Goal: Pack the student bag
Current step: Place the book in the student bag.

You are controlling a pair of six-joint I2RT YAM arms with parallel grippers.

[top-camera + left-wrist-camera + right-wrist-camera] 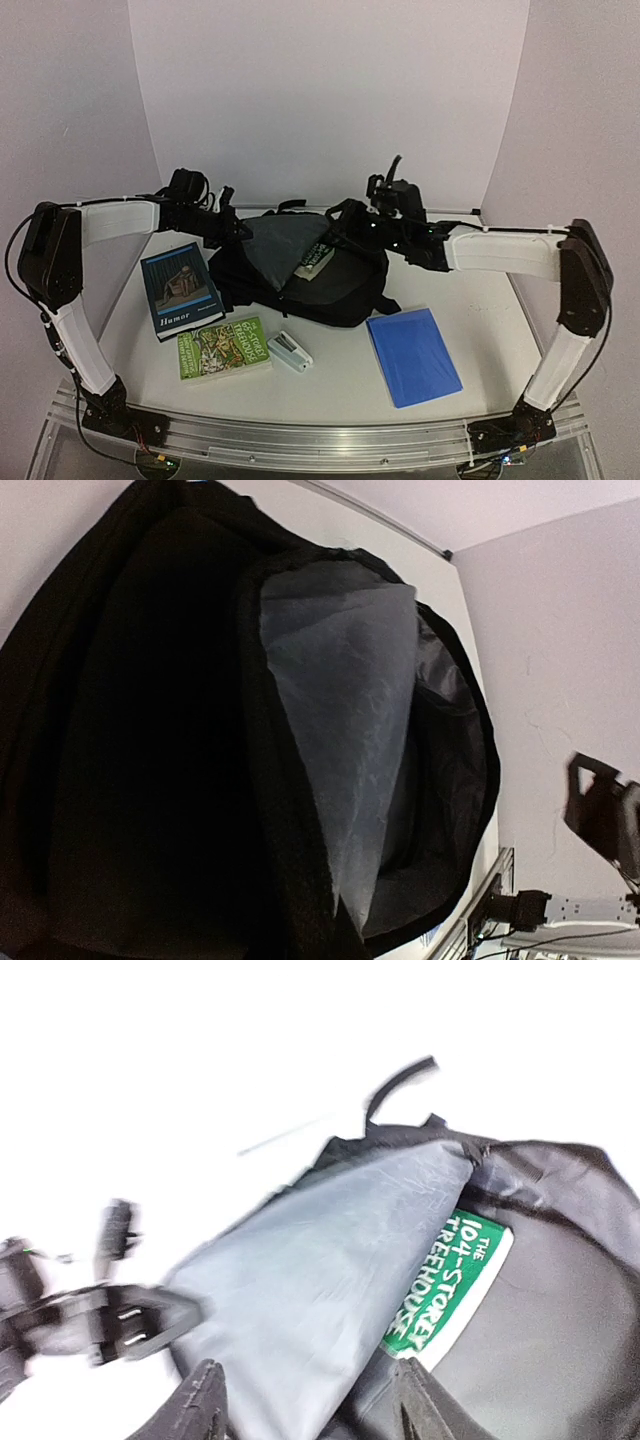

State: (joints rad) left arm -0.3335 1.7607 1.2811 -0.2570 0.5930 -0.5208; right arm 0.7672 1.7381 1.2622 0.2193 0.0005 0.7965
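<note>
The student bag [335, 295] lies black and unzipped at the table's middle. Its grey lining [272, 245] stands lifted like a tent. My left gripper [238, 232] is at the bag's left rim, shut on the raised edge. In the left wrist view mostly the black fabric [130, 730] and lining [350, 720] show, the fingers hidden. A book with a green spine [450, 1280] sits inside the opening [316, 258]. My right gripper [312, 1405] hovers open just above the lining [320, 1270], at the bag's back right [352, 228], holding nothing.
On the table in front of the bag lie a dark blue book titled Humor [180, 290], a green book [223, 348], a small white and grey object [290, 352] and a blue notebook [413, 355]. White walls enclose the back and sides.
</note>
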